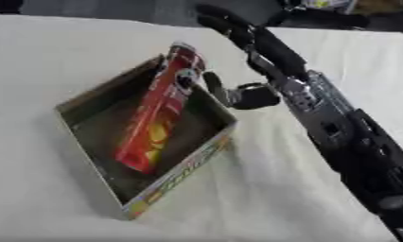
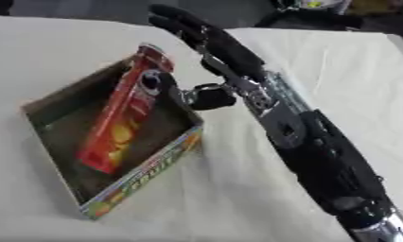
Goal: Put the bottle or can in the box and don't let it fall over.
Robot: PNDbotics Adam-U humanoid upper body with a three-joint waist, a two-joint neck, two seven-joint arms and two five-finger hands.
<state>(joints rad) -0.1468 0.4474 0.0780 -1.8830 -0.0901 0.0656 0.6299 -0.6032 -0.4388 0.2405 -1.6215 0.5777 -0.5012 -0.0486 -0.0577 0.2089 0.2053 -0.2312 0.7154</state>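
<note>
On a white-covered worktop [image 1: 304, 198], a tall red can [image 1: 159, 111] stands inside an open cardboard box [image 1: 181, 170], its base on the box floor and its top leaning toward the far right corner. Reaching in from the right, the right robot hand [image 1: 242, 94] sits just beside the can's upper end, thumb curled near the label and long fingers stretched past it; whether it is touching or gripping the can cannot be made out. No left robot hand is in view.

The can looks tilted rather than upright, so it could tip against the box wall or slide flat if the hand brushes its top while pulling away.

White cloth, lightly creased, covers the surface. Beyond its far edge lies a dark floor with indistinct dark objects.
</note>
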